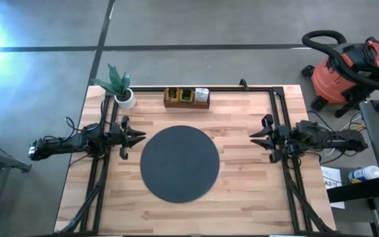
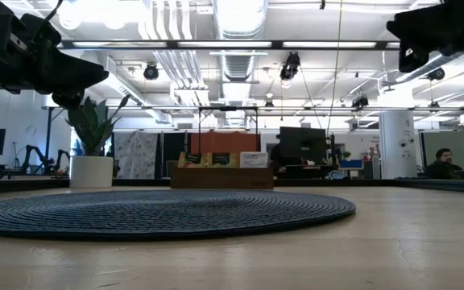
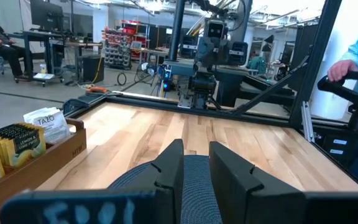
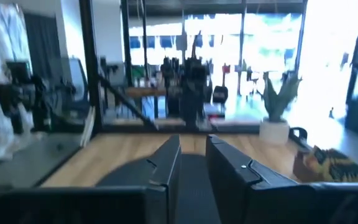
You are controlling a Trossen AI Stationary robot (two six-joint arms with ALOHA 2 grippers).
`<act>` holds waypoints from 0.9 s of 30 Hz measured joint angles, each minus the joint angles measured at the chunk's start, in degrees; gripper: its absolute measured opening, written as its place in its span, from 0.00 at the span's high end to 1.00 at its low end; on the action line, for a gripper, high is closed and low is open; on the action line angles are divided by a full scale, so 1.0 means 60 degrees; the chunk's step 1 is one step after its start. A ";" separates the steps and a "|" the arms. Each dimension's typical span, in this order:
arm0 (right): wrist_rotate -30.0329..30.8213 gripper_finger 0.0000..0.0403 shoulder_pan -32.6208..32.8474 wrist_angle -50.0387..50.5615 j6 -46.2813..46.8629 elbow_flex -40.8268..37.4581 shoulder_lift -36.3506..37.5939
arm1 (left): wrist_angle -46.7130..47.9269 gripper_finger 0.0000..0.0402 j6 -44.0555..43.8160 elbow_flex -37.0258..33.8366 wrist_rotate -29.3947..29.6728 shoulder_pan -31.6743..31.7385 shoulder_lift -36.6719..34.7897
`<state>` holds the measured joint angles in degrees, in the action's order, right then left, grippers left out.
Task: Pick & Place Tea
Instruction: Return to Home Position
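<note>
The tea, small yellow and green packets [image 1: 184, 96], stands upright in a brown wooden tray [image 1: 187, 104] at the table's far edge; the packets also show in the left wrist view [image 3: 12, 144]. A black round mat [image 1: 179, 164] lies bare in the middle of the table. My left gripper [image 1: 142, 137] hovers level at the mat's left rim and my right gripper [image 1: 252, 135] well to the right of the mat, the two pointing at each other. Both stand above the table, a narrow gap between the fingers [image 3: 196, 168] [image 4: 193, 155], nothing in it.
A potted plant [image 1: 120, 91] stands at the far left corner, beside the tray. A black frame rail [image 1: 196, 88] runs along the far edge. A red shop vacuum [image 1: 344, 69] sits on the floor off the right side. Bare wood [image 1: 176, 214] lies near the front edge.
</note>
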<state>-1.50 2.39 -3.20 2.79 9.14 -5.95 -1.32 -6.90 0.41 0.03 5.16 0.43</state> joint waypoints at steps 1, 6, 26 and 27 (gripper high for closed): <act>0.0004 0.82 -0.0003 -0.0278 0.0007 -0.0221 0.0167 | 0.0000 0.82 0.0000 -0.0001 0.0000 0.0000 0.0000; -0.0004 0.83 0.0000 -0.0690 0.0260 -0.1234 0.0992 | 0.0000 0.82 0.0004 0.0002 0.0000 0.0001 0.0000; 0.0255 0.79 0.0183 0.0458 -0.0215 -0.1437 0.0706 | 0.0004 0.82 0.0004 -0.0001 -0.0004 -0.0002 0.0091; 0.0255 0.79 0.0183 0.0449 -0.0215 -0.1437 0.0706 | 0.0004 0.82 0.0001 0.0002 -0.0004 -0.0001 0.0091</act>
<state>0.03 3.49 -0.50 1.50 0.51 -1.72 -1.30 -6.89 0.43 0.01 5.16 0.97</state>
